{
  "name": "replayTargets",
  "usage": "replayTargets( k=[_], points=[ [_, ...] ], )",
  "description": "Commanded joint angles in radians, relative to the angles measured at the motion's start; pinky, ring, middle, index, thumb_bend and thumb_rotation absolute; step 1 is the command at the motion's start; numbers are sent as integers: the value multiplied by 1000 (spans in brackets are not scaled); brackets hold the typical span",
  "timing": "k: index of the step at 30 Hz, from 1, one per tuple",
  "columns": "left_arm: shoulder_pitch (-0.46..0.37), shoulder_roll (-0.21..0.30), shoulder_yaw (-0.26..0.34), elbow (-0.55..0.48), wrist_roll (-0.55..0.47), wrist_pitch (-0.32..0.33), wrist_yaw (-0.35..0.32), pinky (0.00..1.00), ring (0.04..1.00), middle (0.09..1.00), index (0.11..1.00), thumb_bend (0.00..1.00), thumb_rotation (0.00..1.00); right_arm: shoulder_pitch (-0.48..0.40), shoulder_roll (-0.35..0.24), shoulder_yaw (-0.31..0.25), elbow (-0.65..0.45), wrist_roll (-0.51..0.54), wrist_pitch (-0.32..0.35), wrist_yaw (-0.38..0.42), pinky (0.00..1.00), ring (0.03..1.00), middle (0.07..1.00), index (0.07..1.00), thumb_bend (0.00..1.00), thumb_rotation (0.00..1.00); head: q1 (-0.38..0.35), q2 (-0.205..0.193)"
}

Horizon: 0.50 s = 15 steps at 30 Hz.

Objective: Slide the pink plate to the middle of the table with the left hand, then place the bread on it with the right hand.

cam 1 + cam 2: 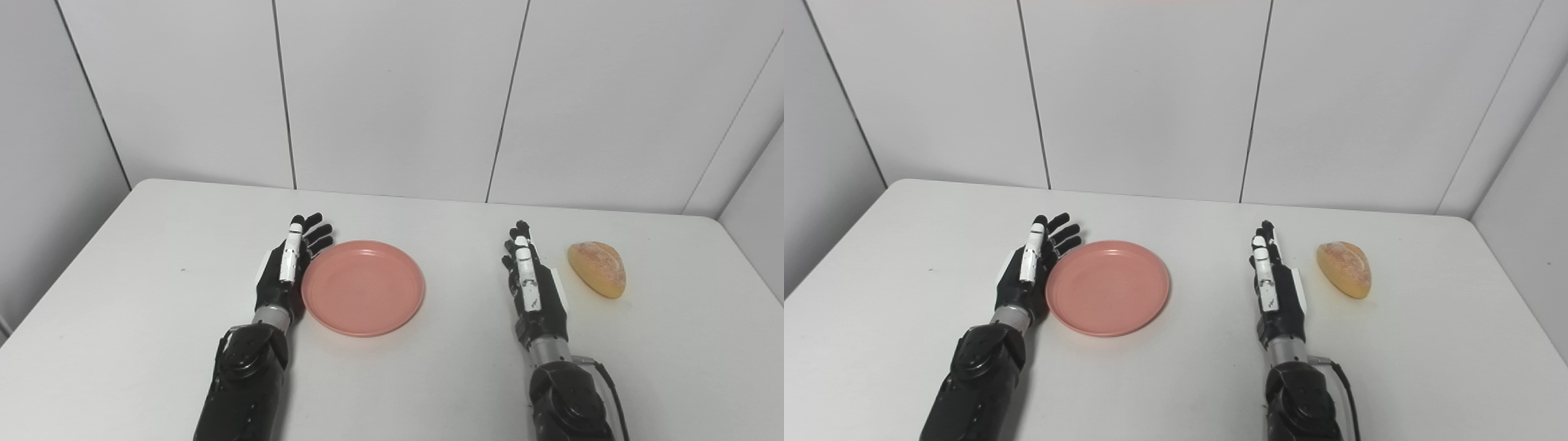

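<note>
2 black robot hands rest on a plain white table (153, 318), each turned on its edge with the fingers stretched forward and holding nothing. The left hand (286, 269) stands at the left rim of the round, shallow pink plastic plate (363, 287), its palm facing the plate and its slightly spread fingers (318, 233) reaching along the far-left curve of the rim; it sits so close that it looks to be touching, though contact cannot be made out for certain. The plate lies flat and empty, a little left of the table's middle. The right hand (1276, 286) stands well to the right of the plate, fingers together and straight, palm toward the plate, with bare tabletop between the 2. Just beyond its back, on the right side of the table, lies the golden-brown oval bread roll (1344, 269), near the hand but apart from it, with a strip of table showing between them. Nothing lies between the plate and the table's middle. Behind the table rise pale grey wall panels (398, 98) split by thin dark seams.
</note>
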Motion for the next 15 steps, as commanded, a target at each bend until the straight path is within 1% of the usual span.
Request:
replayTargets(
  k=[1,4,5,7,9,11,15],
  points=[
    [0,-5,-18,8,13,-9,-23,851,851,842,839,394,1000,-35,18,5,-27,-5,-14,-6,1000,1000,1000,1000,513,917,-5,-2],
    [7,-14,-30,16,19,-22,-20,843,842,834,834,397,1000,-33,29,8,-26,-19,-34,-23,1000,1000,1000,1000,510,922,-16,-6],
    [12,-24,-29,9,22,-22,-9,837,835,827,828,397,1000,-32,30,11,-27,-23,-35,-23,1000,1000,1000,1000,512,923,-18,-6],
    [23,-36,-36,1,31,-36,-9,827,830,817,816,394,1000,-32,32,13,-29,-25,-34,-22,1000,1000,1000,1000,516,917,-28,-7],
    [29,-39,-45,1,31,-49,-27,842,842,826,823,391,1000,-34,35,14,-24,-23,-37,-21,1000,1000,1000,1000,522,899,-39,-9],
    [41,-41,-67,-9,44,-50,-41,851,857,843,841,398,1000,-37,38,16,-14,-25,-46,-23,1000,1000,1000,1000,525,888,-60,-9],
    [57,-49,-94,-31,58,-41,-43,868,870,859,862,413,1000,-39,42,16,-8,-27,-52,-27,1000,1000,1000,1000,531,874,-71,-6]
  ],
)
